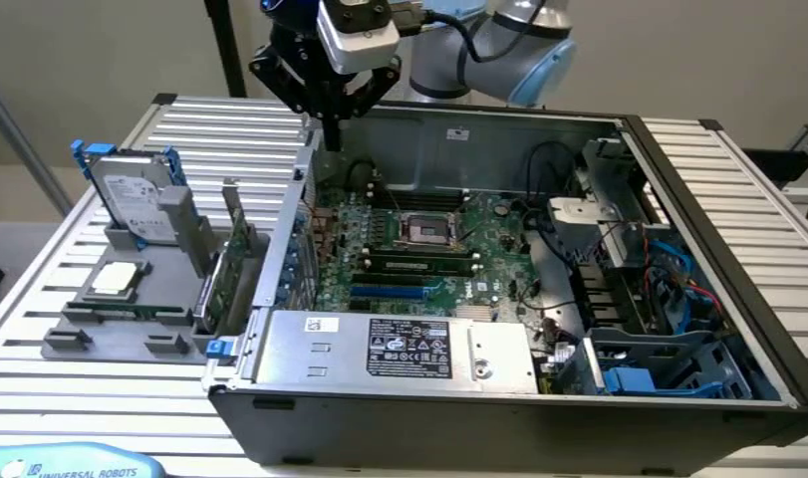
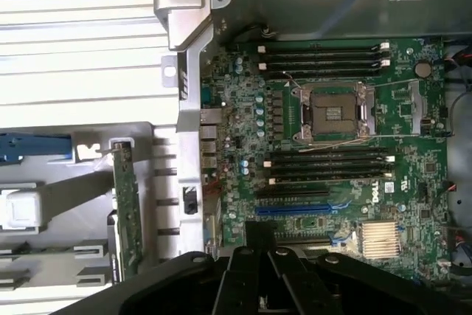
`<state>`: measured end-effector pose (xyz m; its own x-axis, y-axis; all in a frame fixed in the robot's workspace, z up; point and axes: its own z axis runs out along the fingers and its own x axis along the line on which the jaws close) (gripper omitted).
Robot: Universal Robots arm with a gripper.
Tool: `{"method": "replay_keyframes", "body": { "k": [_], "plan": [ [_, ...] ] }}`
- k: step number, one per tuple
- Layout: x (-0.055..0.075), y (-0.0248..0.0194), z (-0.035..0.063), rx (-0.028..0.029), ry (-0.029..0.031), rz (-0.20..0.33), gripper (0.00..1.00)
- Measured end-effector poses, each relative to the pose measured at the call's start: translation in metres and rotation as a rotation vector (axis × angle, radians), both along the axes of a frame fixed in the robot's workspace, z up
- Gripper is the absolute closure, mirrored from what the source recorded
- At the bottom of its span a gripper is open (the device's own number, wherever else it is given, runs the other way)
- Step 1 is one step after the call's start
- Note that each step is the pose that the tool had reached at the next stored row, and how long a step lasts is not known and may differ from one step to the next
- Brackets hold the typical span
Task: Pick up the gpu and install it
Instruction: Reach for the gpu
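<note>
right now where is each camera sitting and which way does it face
Exterior view: off the arm, raised, looking down into the open computer case; the arm and shut gripper hang over its far wall.
Wrist view: on the wrist, facing down at the motherboard; the gripper's dark body shows.
Shared: motherboard, gripper, and the gpu standing in the grey rack beside the case.

A white slatted table sits in soft, even light. Behind the table rises a plain beige wall — a black post stands just past the table's far edge, and pale floor shows beside it on the exterior view's left.
</note>
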<state>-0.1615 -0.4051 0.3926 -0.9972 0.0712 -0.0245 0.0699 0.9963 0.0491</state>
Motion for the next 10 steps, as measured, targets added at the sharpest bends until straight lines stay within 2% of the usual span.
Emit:
{"method": "replay_keyframes", "body": {
  "k": [10],
  "plan": [
    [-0.046, -0.0114, 0.0, -0.0001, -0.0165, 0.0, 0.89]
  ]
}}
